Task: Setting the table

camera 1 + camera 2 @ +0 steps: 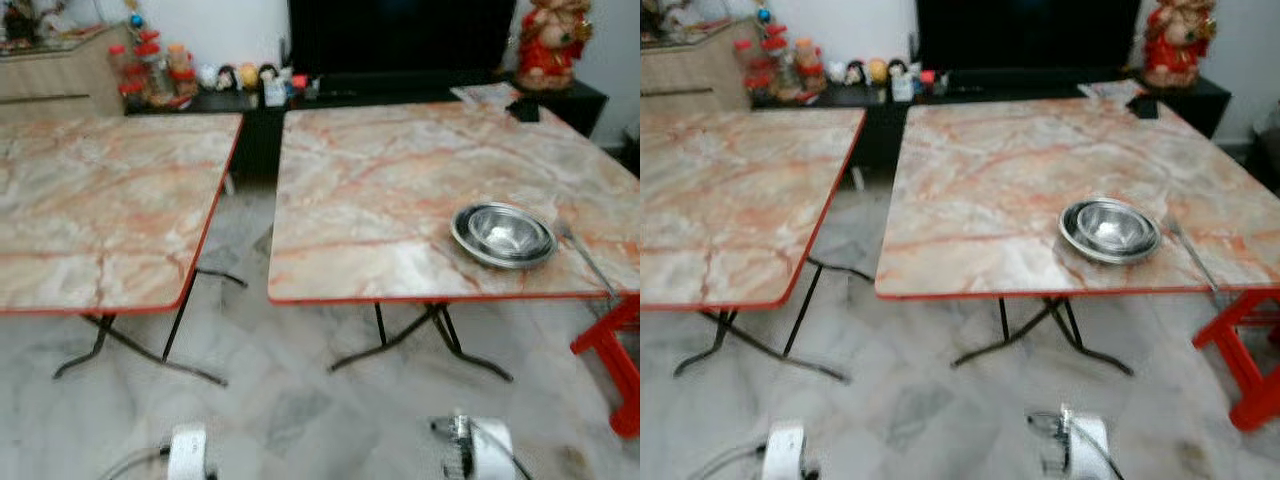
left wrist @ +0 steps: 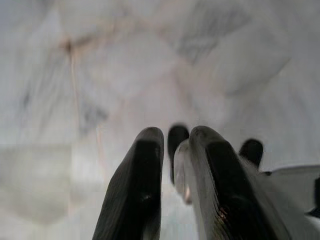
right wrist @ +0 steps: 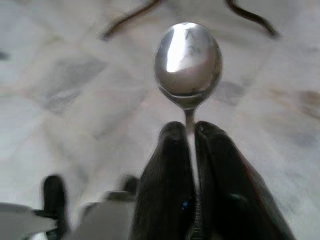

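A steel bowl (image 1: 505, 230) sits in a steel plate (image 1: 462, 238) near the front right of the right marble-patterned table (image 1: 380, 190). A long metal utensil (image 1: 585, 258) lies just right of the plate. Both arms hang low over the floor in front of the tables. My right gripper (image 3: 187, 127) is shut on the handle of a steel spoon (image 3: 188, 60), bowl end pointing away over the tiles. My left gripper (image 2: 172, 135) has its fingers nearly together; whether anything is held between them cannot be made out.
A second marble-patterned table (image 1: 100, 200) stands to the left, with a gap of tiled floor (image 1: 245, 230) between the two. A red stool (image 1: 612, 355) stands at the right table's front corner. A dark TV cabinet (image 1: 300, 100) with jars and figurines lines the back wall.
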### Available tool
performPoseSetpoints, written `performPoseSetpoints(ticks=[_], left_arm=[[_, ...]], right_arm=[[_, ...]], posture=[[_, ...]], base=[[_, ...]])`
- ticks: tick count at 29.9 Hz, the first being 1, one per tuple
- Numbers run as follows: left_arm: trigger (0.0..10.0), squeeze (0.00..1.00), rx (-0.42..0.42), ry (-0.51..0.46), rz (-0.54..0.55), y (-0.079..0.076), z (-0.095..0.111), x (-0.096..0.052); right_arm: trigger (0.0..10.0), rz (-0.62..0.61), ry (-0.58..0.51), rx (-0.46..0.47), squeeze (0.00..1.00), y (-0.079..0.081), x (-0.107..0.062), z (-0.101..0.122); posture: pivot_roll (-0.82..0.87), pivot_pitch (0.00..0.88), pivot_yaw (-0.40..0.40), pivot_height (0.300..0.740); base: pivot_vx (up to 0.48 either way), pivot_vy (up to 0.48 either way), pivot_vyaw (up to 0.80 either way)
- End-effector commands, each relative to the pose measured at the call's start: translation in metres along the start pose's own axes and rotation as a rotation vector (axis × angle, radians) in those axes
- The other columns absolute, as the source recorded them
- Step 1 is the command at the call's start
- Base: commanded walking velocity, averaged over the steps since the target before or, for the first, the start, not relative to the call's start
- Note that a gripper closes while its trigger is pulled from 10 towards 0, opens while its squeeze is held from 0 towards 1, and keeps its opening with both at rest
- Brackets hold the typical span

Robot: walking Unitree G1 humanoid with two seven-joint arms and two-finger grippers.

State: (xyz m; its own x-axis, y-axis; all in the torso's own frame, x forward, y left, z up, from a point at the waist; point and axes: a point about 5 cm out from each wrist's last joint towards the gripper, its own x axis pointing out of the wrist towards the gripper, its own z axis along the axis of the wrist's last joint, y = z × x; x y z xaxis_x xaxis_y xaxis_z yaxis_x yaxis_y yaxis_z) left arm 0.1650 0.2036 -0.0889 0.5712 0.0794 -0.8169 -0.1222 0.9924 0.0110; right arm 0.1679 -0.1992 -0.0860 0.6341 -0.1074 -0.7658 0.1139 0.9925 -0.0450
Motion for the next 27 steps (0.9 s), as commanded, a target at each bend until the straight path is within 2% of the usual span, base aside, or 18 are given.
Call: performPoseSetpoints(ticks=[1, 6, 17, 27], left_arm=[[10.0, 0.00, -0.004, -0.012, -0.004, -0.0032, 0.0044, 0.0011], [10.0, 0.00, 0.012, -0.016, -0.013, -0.0042, 0.0074, 0.0018], [10.0, 0.00, -0.010, -0.016, -0.002, -0.0025, 0.0085, 0.0020], [10.0, 0.00, -0.002, -0.019, 0.002, -0.0023, 0.0095, 0.0022]], right_arm=[[10.0, -0.021, -0.008, 0.010, 0.00, -0.0066, 0.0001, 0.0021], [10.0, -0.020, -0.003, 0.007, 0.00, -0.0063, 0.0003, 0.0023], [10.0, -0.020, 0.009, 0.016, 0.00, -0.0039, -0.0001, -0.0006], [10.0, -0.017, 0.014, 0.008, 0.00, -0.0034, -0.0001, -0.0011]], posture=[[-0.06, 0.000, 0.010, 0.740], [-0.06, 0.000, 0.011, 0.740], [-0.06, 0.000, 0.016, 0.740], [-0.06, 0.000, 0.009, 0.740]], base=[[0.000, 0.000, 0.00], [0.241, 0.000, 0.00], [0.000, 0.000, 0.00], [0.320, 0.000, 0.00]])
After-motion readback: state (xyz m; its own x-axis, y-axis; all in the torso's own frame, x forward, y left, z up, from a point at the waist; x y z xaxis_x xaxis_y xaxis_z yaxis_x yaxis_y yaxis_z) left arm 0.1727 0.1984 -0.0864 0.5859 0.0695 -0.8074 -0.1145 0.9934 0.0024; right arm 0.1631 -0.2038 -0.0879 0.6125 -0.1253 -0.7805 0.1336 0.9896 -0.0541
